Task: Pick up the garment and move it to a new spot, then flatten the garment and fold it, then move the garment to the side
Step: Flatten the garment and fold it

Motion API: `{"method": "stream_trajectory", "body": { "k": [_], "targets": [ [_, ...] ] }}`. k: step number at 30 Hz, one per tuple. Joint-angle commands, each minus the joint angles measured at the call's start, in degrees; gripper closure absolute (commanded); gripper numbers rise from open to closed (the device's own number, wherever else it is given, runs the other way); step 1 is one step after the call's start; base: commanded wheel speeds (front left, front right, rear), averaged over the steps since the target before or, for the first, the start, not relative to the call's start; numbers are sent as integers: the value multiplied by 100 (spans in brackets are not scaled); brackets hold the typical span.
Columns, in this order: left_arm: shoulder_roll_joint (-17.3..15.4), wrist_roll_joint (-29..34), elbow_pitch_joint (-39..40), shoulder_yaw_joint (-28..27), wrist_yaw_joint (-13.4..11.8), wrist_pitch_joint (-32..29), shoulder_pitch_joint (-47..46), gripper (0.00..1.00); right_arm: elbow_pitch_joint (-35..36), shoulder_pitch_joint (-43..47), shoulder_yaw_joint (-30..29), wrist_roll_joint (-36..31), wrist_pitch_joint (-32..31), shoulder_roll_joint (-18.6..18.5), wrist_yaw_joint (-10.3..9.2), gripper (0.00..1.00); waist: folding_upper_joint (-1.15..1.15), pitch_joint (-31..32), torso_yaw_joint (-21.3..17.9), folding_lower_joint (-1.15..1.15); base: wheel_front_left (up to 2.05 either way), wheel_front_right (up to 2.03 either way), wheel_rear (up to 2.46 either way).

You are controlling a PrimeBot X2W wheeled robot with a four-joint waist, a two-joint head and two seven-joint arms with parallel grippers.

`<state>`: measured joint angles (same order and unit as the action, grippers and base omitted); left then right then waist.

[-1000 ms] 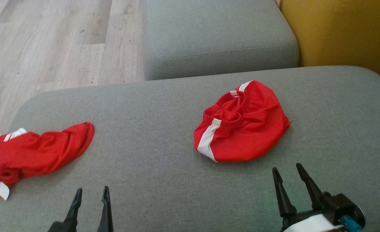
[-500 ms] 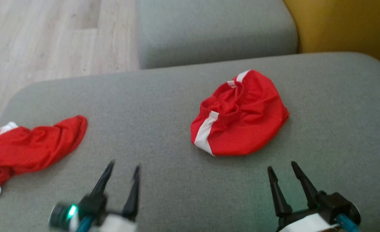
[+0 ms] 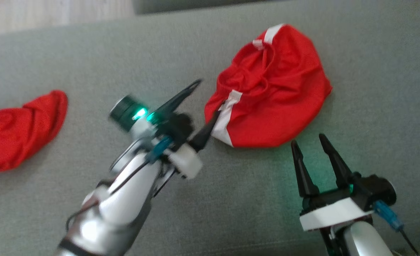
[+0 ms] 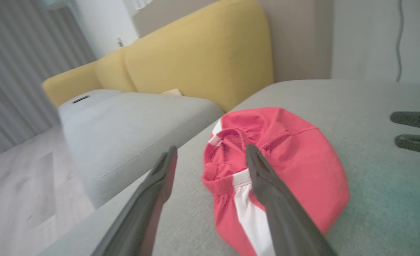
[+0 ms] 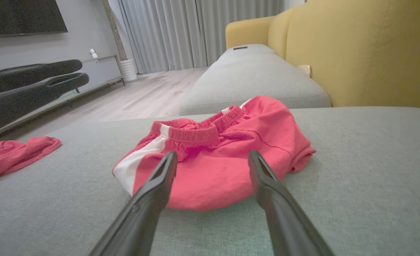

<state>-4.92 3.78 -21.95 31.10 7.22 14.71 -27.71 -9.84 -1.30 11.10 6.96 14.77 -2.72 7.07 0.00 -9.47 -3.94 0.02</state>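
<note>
The garment [image 3: 277,92] is a crumpled pair of red shorts with a white side stripe, lying on the grey sofa cushion [image 3: 373,106]. My left gripper [image 3: 208,99] is open, its fingertips at the garment's left edge by the white stripe, holding nothing. In the left wrist view the garment [image 4: 302,167] lies just beyond my open left gripper [image 4: 211,149], whose right finger crosses the stripe. My right gripper [image 3: 308,139] is open just short of the garment's near edge. The right wrist view has the garment [image 5: 227,167] ahead of the open right gripper [image 5: 213,153].
A second red garment [image 3: 21,128] lies at the cushion's far left, also the red heap [image 5: 14,153]. Another grey cushion [image 5: 252,78] and a yellow backrest [image 5: 366,49] stand beyond. Wooden floor [image 4: 14,199] runs past the cushion's edge.
The head camera has tilted down toward the cushion. My left arm has swung up and right, bringing its open fingers to the garment's left edge. The right gripper has stayed open near the garment.
</note>
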Motion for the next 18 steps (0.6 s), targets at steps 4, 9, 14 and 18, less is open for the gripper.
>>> {"method": "stream_trajectory", "body": {
  "k": [4, 9, 14, 18],
  "targets": [
    [-67, -377, -519, 876, 24, 29, -1139, 0, 239, -380, 148, -41, 23, -16, 42, 0, 0, -720, -92, -2, 0, 0, 0],
    [7, -699, -990, 1689, 25, 29, -1849, 0, 241, -450, 120, -77, 23, -16, 42, 0, 0, -968, -135, -2, 0, 0, 0],
    [43, -669, -1301, 1998, 25, 29, -2242, 0, 257, -521, 146, -48, 23, -16, 42, 0, 0, -1098, -237, -2, 0, 0, 0],
    [-17, -397, -1758, 2297, 25, 29, -2549, 0, 249, -564, 223, 31, 23, -16, 42, 0, 0, -1133, -434, -2, 0, 0, 0]
  ]
}}
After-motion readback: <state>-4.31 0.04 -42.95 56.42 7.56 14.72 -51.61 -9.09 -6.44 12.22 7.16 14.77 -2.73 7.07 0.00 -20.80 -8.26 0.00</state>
